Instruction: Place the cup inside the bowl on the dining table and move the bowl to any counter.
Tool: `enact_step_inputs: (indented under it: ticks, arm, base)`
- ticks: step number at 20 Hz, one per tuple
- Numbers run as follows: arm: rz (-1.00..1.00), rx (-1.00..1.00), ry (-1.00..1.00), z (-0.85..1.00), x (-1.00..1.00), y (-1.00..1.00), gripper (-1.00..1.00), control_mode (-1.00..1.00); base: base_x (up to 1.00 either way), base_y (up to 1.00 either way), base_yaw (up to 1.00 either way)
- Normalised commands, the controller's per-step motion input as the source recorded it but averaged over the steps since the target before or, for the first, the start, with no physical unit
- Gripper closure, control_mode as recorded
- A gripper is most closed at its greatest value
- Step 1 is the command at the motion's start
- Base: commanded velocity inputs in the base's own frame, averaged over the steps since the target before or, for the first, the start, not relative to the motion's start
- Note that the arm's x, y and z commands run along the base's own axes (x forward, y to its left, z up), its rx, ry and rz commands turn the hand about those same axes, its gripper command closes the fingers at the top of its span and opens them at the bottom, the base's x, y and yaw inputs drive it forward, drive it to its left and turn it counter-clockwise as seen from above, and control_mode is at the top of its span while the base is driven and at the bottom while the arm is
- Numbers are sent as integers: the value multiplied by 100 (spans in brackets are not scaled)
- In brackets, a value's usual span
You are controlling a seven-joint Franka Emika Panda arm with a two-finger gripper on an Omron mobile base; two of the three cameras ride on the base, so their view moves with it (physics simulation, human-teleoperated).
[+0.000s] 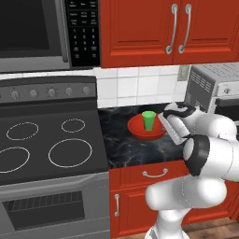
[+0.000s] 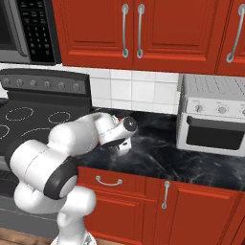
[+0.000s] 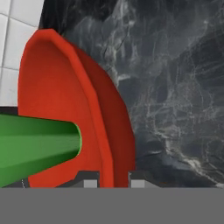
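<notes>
Gripper (image 1: 164, 122) apparently astride bowl (image 1: 140, 128) rim

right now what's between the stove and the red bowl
In the left base view, only bare black marble counter lies between the stove and the bowl.

One cup (image 1: 149, 120), one bowl (image 1: 140, 127), one counter (image 1: 135, 149), one stove (image 1: 46, 140), one toaster oven (image 2: 213, 115).

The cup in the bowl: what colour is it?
Bright green; the cup stands in the red bowl, clearest in the left base view.
</notes>
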Motion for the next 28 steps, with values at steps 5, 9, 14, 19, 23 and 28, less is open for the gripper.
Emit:
enact_step_inputs:
  ticks: [5,9,14,19,23,28]
  arm:
    - [0,0,0,-17,23,0,100,-100]
    - [0,0,0,-25,22,0,100,-100]
    - [0,0,2,-28,19,0,100,-100]
    - [0,0,2,-25,18,0,100,-100]
    - [0,0,3,-22,19,0,100,-100]
    - [0,0,2,-3,3,0,100,-100]
  base:
    - [0,0,0]
    - [0,0,0]
    - [0,0,0]
    - [0,0,0]
    - [0,0,0]
    - [0,0,0]
